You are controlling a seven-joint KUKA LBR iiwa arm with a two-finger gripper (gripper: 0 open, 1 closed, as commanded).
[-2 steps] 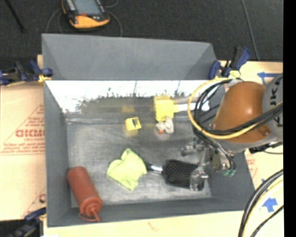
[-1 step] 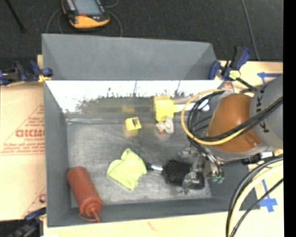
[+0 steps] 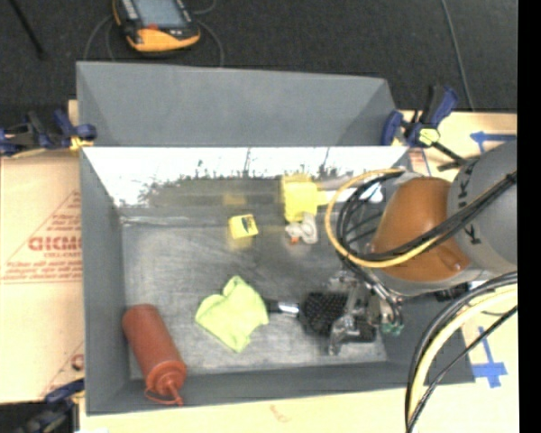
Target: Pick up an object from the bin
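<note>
Tool: the tool (image 3: pixel 350 325) hangs low over the near right part of the grey metal bin (image 3: pixel 104 278), beneath the arm's orange cover (image 3: pixel 419 228). Whether it is spread or pressed together cannot be told from this view.
Task's thing: a black bristly brush head with a short silver handle (image 3: pixel 317 312) lies on the bin floor just beside the tool, on its left. It may be touching the tool, but contact cannot be confirmed, and nothing is seen pinched.
Neighbours: a crumpled yellow-green cloth (image 3: pixel 234 312) lies at the end of the brush's handle. A brown-red squeeze bottle (image 3: pixel 151 350) lies well apart in the near left corner.
Far side: a small yellow cube (image 3: pixel 242 227), a larger yellow block (image 3: pixel 298 197) and a small white and orange piece (image 3: pixel 299 233) sit near the back wall, away from the tool.
Step in hand: judging by the tool's low position next to the brush, this looks like the descent or the setting of a grasp. No lift has happened yet, as every object rests on the floor.
Next move: the tool probably needs to be centred over the brush head, straddling its narrow side, and closed firmly before rising.
Risk: the bristles may yield and slip, or the handle may drag the cloth along. The near wall also leaves little room on that side.
</note>
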